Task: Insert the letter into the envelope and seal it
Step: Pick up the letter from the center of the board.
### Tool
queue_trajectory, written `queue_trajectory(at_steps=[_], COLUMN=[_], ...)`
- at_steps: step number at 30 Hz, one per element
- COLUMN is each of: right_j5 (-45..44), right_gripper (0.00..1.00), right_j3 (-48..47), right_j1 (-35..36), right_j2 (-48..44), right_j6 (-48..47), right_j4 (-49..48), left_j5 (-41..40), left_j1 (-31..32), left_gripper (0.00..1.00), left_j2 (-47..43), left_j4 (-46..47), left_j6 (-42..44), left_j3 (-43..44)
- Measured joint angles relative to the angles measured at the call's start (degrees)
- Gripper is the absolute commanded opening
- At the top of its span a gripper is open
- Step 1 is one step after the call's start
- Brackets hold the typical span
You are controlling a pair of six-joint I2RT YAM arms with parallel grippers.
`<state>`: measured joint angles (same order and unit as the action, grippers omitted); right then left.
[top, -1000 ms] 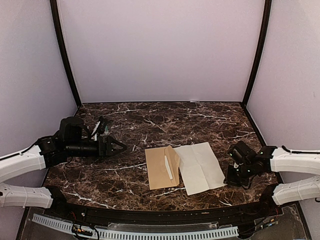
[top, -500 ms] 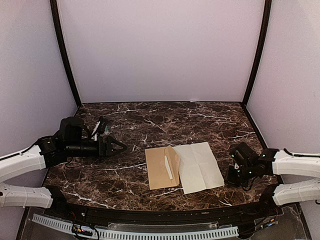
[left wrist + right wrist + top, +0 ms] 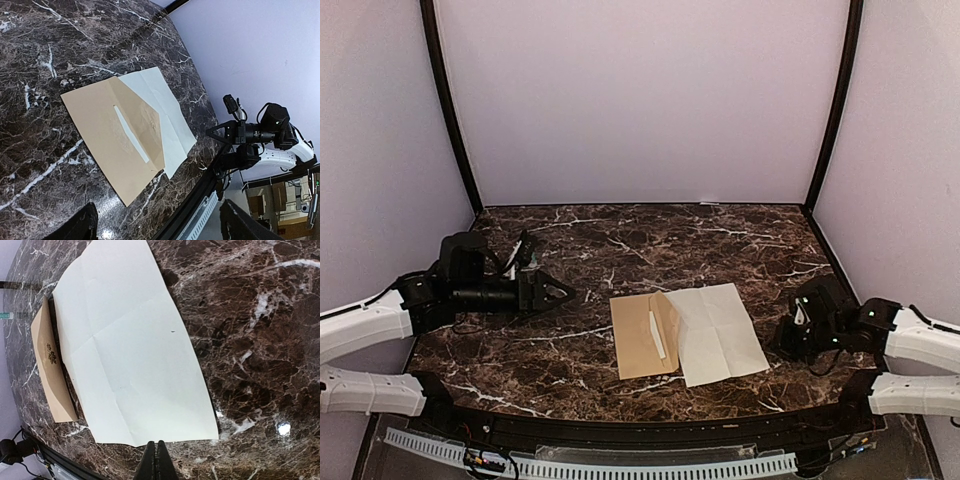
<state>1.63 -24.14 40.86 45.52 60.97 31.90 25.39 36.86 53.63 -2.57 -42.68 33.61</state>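
The brown envelope [image 3: 642, 338] lies flat at the front middle with its flap open and a pale strip [image 3: 657, 335] on it. The pale letter [image 3: 720, 333] lies unfolded, plain side up, overlapping the envelope's right side. My right gripper [image 3: 780, 345] is shut and empty, low over the table just off the letter's right edge; in the right wrist view its tips [image 3: 156, 459] sit just off the letter [image 3: 130, 350], with the envelope [image 3: 50, 380] beyond. My left gripper [image 3: 560, 292] is open and empty, left of the envelope; its view shows the envelope [image 3: 110, 150] and the letter [image 3: 162, 107].
The marble table [image 3: 620, 240] ends in a black front rim [image 3: 620, 432] with a white slotted rail below it. Lilac walls and black corner posts close the back and sides. The right arm [image 3: 260, 132] shows in the left wrist view.
My right arm has risen a little and turned its wrist, the gripper staying by the letter's right edge. The left arm and envelope have not moved; the letter's near end has shifted slightly left.
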Motion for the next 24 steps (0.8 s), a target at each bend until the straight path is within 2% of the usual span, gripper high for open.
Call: queue_trajectory(at_steps=[3,4,8,10,13,16,24], right_j5=[0.7,0.5,-1.6,-2.1,-2.3,-2.3,-2.1], right_gripper=[0.0,0.09,0.22,0.36,0.5,0.53,0.53], right_j3=[-0.3,-0.7,-2.5,-2.6,-2.6,-2.5,1.1], right_j1=[0.0,0.0,0.0,0.0,0.0,0.0,0.0], right_j2=[0.6,1.2,4.4,5.3,5.9,6.3,8.0], right_j6=[0.0,0.0,-0.7,-0.8,-2.0,-2.7,-2.8], right_j4=[-0.8,-0.6,1.9,2.8,3.3,3.1,0.8], left_j5=[0.9,1.0,0.9,0.6,-0.4,-1.8,-5.2], left_j1=[0.1,0.2,1.2,2.8,6.8,11.6,21.3], left_gripper=[0.83,0.83,0.83,0.83,0.82,0.81,0.77], left_j2=[1.3,1.9,3.7,4.5,7.0,11.5,26.4], left_j4=[1.9,2.3,3.1,4.3,6.6,9.6,17.2], left_j6=[0.1,0.2,0.5,0.4,0.0,-1.1,-5.1], left_j3=[0.2,0.5,1.7,2.2,2.6,3.0,7.4])
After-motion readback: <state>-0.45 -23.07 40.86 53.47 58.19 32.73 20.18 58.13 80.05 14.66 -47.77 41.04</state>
